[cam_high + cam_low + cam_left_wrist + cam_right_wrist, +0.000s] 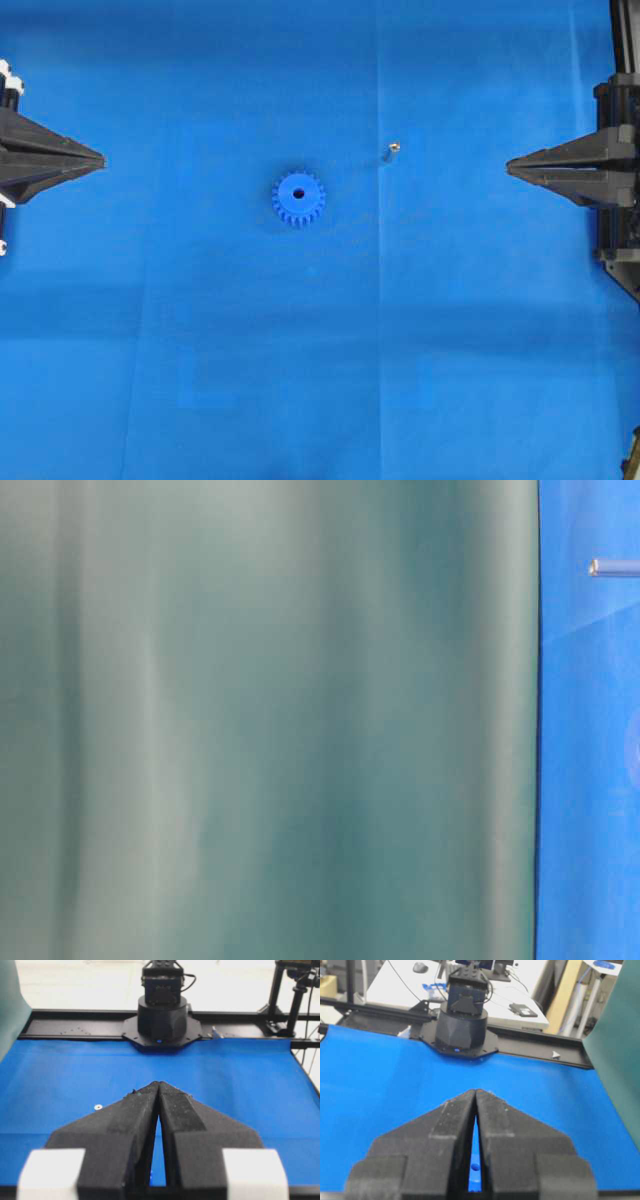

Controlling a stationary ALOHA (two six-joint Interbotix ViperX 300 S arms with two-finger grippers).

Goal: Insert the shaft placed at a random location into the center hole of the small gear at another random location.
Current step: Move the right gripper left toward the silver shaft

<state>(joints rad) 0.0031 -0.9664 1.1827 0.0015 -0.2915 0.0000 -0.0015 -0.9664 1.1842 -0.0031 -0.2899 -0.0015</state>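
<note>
Between both closed pincers, shaft lies well apart from right pincer

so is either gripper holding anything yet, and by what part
Nothing is held. The left gripper and right gripper are shut and empty; the shaft and small gear lie apart on the cloth.

The gear lies mid-cloth. The shaft stands apart to its upper right, nearer the right gripper.
</note>
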